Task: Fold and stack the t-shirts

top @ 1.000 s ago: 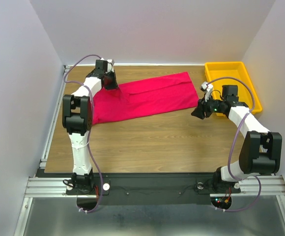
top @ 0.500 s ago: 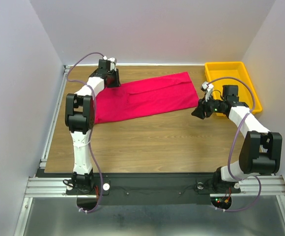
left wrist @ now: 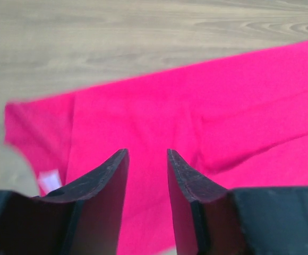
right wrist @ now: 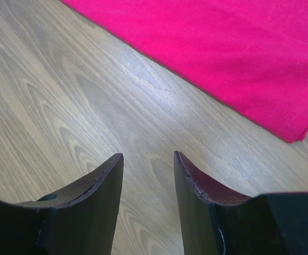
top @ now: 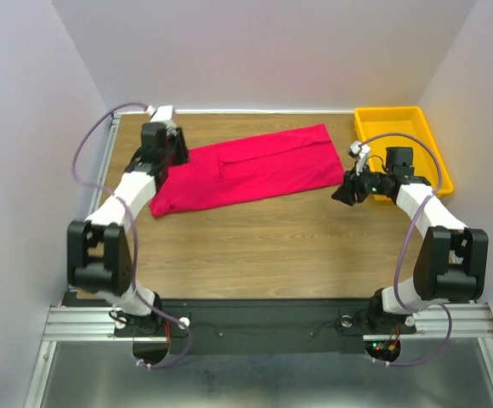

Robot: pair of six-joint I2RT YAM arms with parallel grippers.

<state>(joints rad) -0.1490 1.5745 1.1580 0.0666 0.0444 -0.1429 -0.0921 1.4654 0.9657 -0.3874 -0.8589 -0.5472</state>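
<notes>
One crimson-pink t-shirt lies folded lengthwise as a long strip across the far half of the table, running from near left to far right. My left gripper hovers over its far left end, jaws open and empty. In the left wrist view the shirt lies beyond my left gripper with bare wood past its far edge, and a white label shows at the shirt's left edge. My right gripper is open and empty over bare wood just past the shirt's right end. In the right wrist view the gripper points at wood, with the shirt's hem beyond it.
A yellow plastic tray stands at the far right corner, close behind my right arm. Grey walls close in the table on three sides. Bare wood lies between the shirt and the arm bases.
My left arm has swung out to the left and its gripper has moved left and nearer along the shirt's far edge. The shirt's left end now lies flatter. The right arm has not moved.
</notes>
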